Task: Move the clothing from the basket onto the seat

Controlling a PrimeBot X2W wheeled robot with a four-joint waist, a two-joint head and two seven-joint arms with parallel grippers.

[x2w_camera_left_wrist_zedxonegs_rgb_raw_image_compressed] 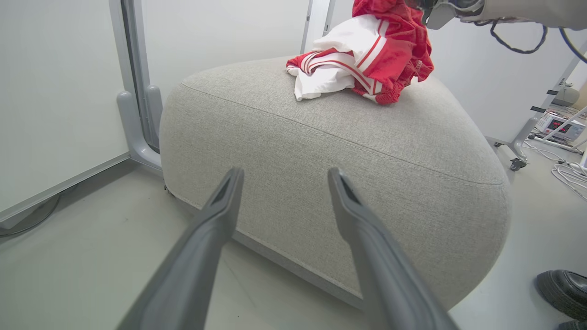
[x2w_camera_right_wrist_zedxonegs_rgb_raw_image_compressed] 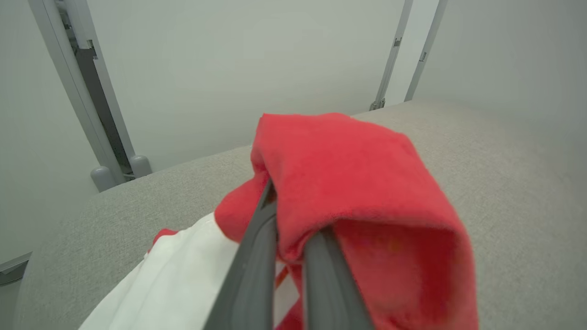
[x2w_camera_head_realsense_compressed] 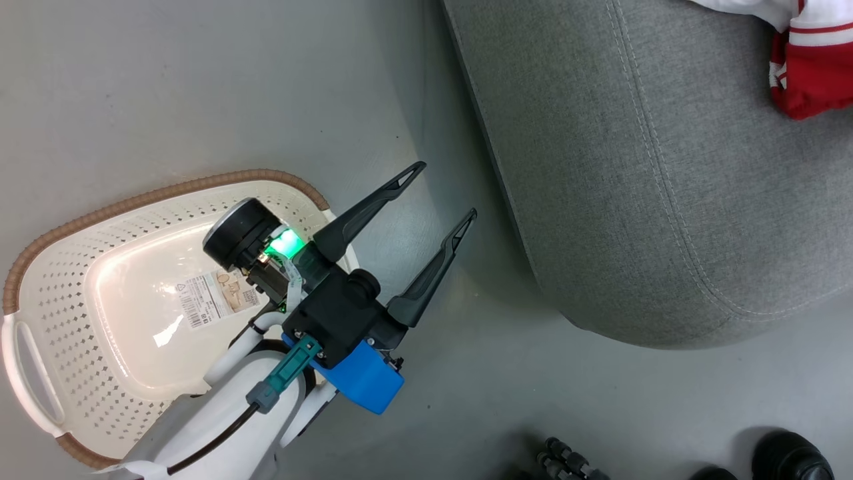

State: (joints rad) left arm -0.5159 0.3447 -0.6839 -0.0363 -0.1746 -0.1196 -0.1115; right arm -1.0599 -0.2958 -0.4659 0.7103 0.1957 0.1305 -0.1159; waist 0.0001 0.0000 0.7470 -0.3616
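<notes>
Left tool (x2w_camera_head_realsense_compressed: 446,189) gapes empty (shoe (x2w_camera_left_wrist_zedxonegs_rgb_raw_image_compressed: 562,286) nearby); right tool (x2w_camera_right_wrist_zedxonegs_rgb_raw_image_compressed: 293,229) pinches clothing (x2w_camera_right_wrist_zedxonegs_rgb_raw_image_compressed: 357,183) on seat (x2w_camera_right_wrist_zedxonegs_rgb_raw_image_compressed: 504,183).

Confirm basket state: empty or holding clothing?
Empty where visible: the basket shows a bare glossy bottom with a label; the clothing lies on the seat.

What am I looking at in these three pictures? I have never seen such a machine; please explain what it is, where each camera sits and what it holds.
It is a wheeled robot with two arms, each ending in a two-fingered gripper. The head camera looks down: the open left gripper hangs over the floor between the basket, with only a label inside, and the grey seat. The other two cameras sit on the wrists. The right gripper is shut on red clothing whose white part rests on the seat.
</notes>
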